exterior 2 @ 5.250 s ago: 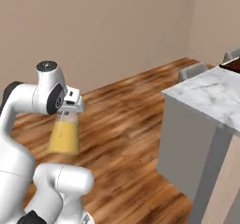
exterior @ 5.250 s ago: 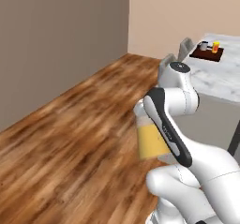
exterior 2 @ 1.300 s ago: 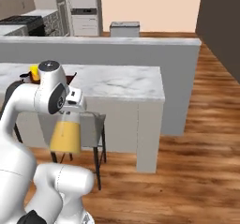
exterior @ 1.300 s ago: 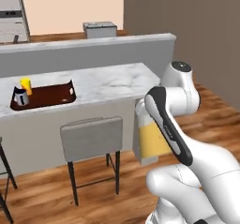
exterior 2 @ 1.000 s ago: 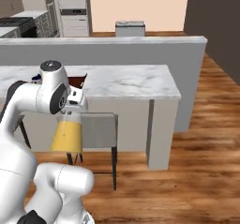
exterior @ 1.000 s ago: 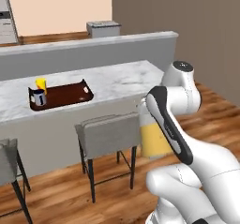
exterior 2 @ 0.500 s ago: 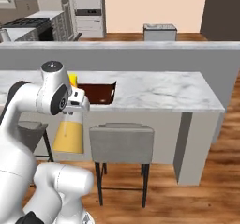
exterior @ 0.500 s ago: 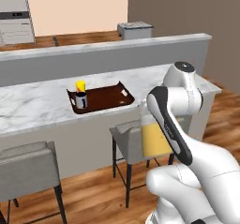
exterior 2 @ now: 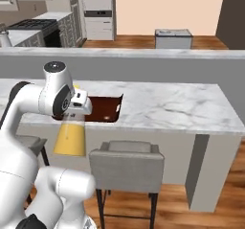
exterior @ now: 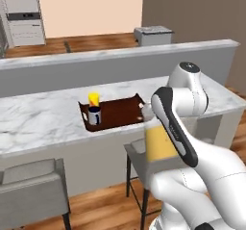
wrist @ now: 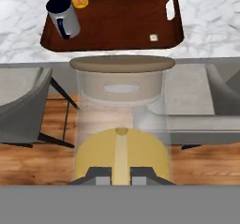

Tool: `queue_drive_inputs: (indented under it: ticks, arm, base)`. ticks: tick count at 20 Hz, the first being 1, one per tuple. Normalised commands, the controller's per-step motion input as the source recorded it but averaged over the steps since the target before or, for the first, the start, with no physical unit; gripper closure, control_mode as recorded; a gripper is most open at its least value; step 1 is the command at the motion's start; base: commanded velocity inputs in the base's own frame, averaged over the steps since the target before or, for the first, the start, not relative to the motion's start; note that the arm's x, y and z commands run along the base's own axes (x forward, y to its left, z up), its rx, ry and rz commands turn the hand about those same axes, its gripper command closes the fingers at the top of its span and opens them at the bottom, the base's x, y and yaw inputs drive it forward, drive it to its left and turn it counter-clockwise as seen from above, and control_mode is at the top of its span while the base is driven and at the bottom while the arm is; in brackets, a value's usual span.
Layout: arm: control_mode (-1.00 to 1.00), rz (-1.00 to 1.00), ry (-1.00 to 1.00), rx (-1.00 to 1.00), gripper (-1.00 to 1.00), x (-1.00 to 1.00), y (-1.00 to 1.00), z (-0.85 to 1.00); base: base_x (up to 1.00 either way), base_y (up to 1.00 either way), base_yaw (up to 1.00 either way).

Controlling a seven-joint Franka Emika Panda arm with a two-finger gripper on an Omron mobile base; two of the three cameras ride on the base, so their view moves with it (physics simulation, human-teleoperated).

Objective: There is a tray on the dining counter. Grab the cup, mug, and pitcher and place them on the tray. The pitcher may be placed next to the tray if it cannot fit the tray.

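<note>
My gripper (exterior: 148,112) is shut on the pitcher (exterior: 160,145), a clear carafe of orange liquid that hangs below the hand, out in front of the dining counter (exterior: 38,118). Looking down along the hand, its brown cork lid (wrist: 122,64) lies past my gripper (wrist: 121,173). The reddish-brown tray (exterior: 117,111) lies on the counter near its front edge. The white and dark blue mug (exterior: 94,115) and the yellow cup (exterior: 93,98) stand at the tray's left end. From the right base, the pitcher (exterior 2: 70,138) hangs beside the tray (exterior 2: 103,107), below counter height.
Grey stools stand under the counter's front edge (exterior: 33,185) (exterior 2: 127,163). A raised grey ledge (exterior 2: 158,62) runs behind the marble slab. A grey box (exterior: 153,34) sits on the wood floor beyond, with kitchen cabinets and an oven far back left.
The base has driven along and turned, so the whole scene shifted: counter and tray now sit nearer and more central. The pitcher stays hanging in the shut gripper.
</note>
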Motion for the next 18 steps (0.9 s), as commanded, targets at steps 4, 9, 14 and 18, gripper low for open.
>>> queue_drive_inputs:
  ticks: [4, 9, 14, 18]
  arm:
    - [1.0, 0.0, 0.0, 0.0, 1.0, 0.0, 0.0, 0.0]
    - [1.0, 0.0, 0.0, 0.0, 1.0, 0.0, 0.0, 0.0]
    - [1.0, 0.0, 0.0, 0.0, 1.0, 0.0, 0.0, 0.0]
    - [1.0, 0.0, 0.0, 0.0, 1.0, 0.0, 0.0, 0.0]
  base:
    - [0.55, 0.0, 0.02]
    - [0.51, -0.03, 0.04]
    - [0.44, -0.12, 0.12]
    - [0.33, -0.04, 0.13]
